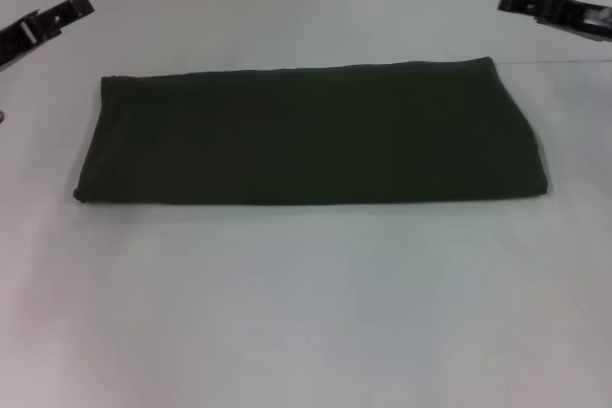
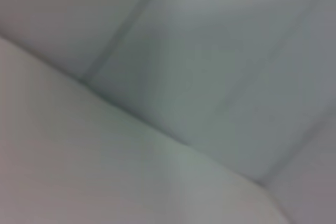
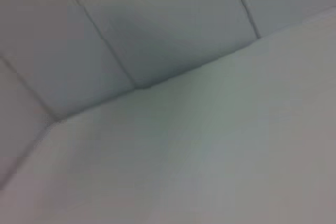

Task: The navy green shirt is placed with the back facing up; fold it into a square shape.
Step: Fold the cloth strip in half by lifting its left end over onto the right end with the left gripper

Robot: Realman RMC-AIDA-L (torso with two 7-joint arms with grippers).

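The navy green shirt (image 1: pixel 311 134) lies folded into a long flat rectangle across the middle of the white table, plain side up, no lettering showing. My left gripper (image 1: pixel 72 9) hangs above the table at the far left, clear of the shirt's left end. At the far right my right gripper (image 1: pixel 512 2) is raised too, above and beyond the shirt's right corner. Neither gripper holds anything. Both wrist views show only the white table and a pale wall behind it.
The white table (image 1: pixel 306 312) stretches in front of and behind the shirt. A thin seam line (image 1: pixel 564 62) runs along the table at the far right.
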